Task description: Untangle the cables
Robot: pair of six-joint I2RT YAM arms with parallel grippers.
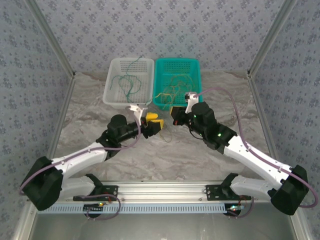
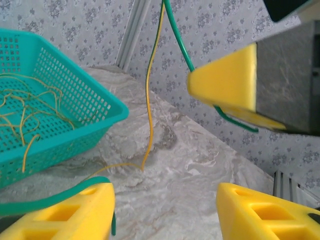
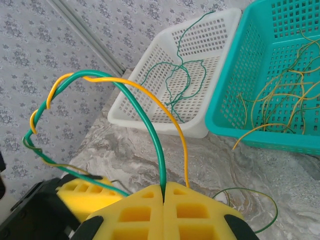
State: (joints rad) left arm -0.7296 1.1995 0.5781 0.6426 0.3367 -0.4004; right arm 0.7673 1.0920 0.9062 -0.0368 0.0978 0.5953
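Cables (image 3: 163,162), twisted green-yellow pair: pinched in clenched right gripper (image 3: 164,196), draped over released left gripper (image 2: 165,200), near teal basket (image 3: 270,141).

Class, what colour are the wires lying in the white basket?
The wires are dark green, clearest in the right wrist view.

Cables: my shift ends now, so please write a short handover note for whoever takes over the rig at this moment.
Right pincer: shut on the green cable, which arcs up above the table.
Left pincer: open; the green cable lies across one finger, not gripped.
The yellow cable is twisted round the green one between the two pincers.
Done: green cables lie in the white basket, yellow cables in the teal basket.
Left: untwist this pair, then probably drop each into the basket of its colour.
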